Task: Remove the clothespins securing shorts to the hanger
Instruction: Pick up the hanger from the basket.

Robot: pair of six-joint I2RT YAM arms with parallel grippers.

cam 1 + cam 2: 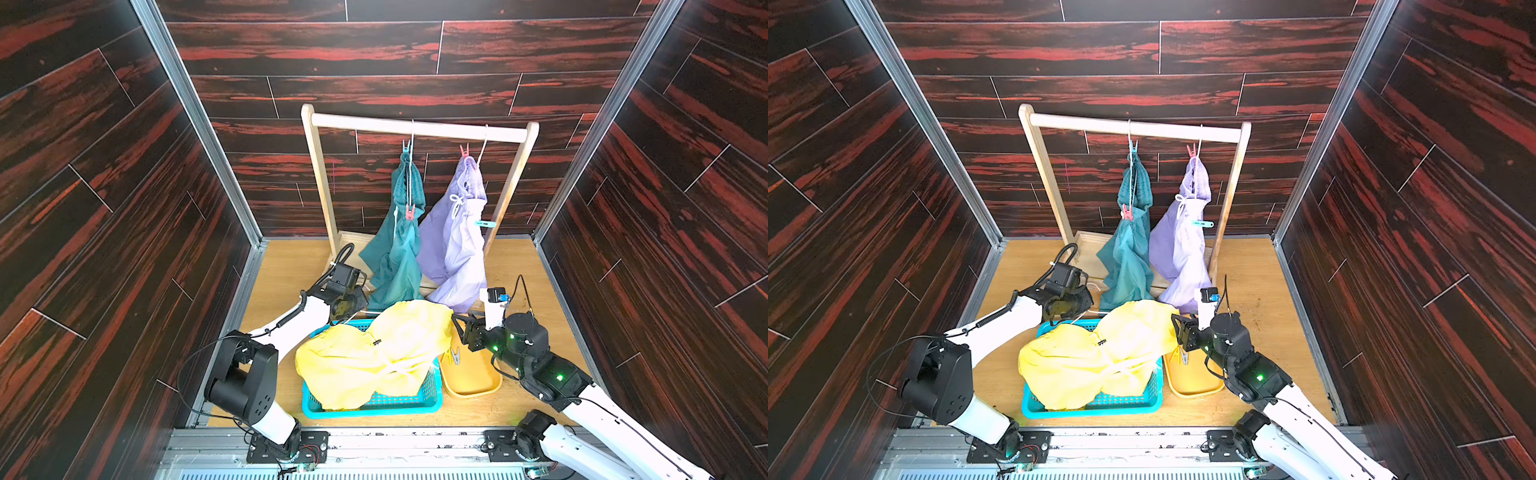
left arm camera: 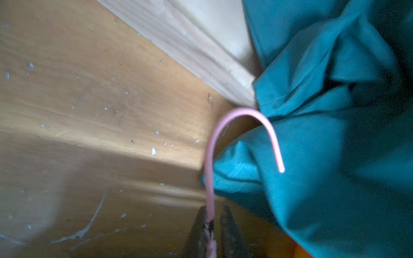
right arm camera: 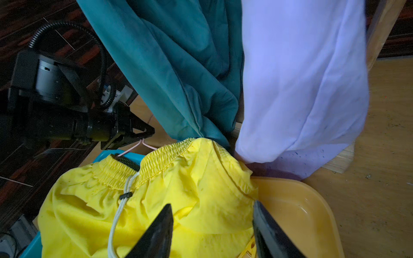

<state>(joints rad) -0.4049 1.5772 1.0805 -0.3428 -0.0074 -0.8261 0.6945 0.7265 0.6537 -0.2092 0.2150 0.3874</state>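
Observation:
The yellow shorts lie heaped over a blue basket. My left gripper is closing on the twisted neck of a pink wire hanger at the basket's far left corner. My right gripper hangs open over the shorts' right edge, holding nothing. Teal shorts hang pinned by a light blue clothespin and a red one. Lavender shorts carry a red-pink clothespin and a light blue one.
A yellow tray right of the basket holds a yellow clothespin. The wooden rack stands at the back of the table, with the hanging shorts reaching down to its base. Dark panelled walls close in on three sides.

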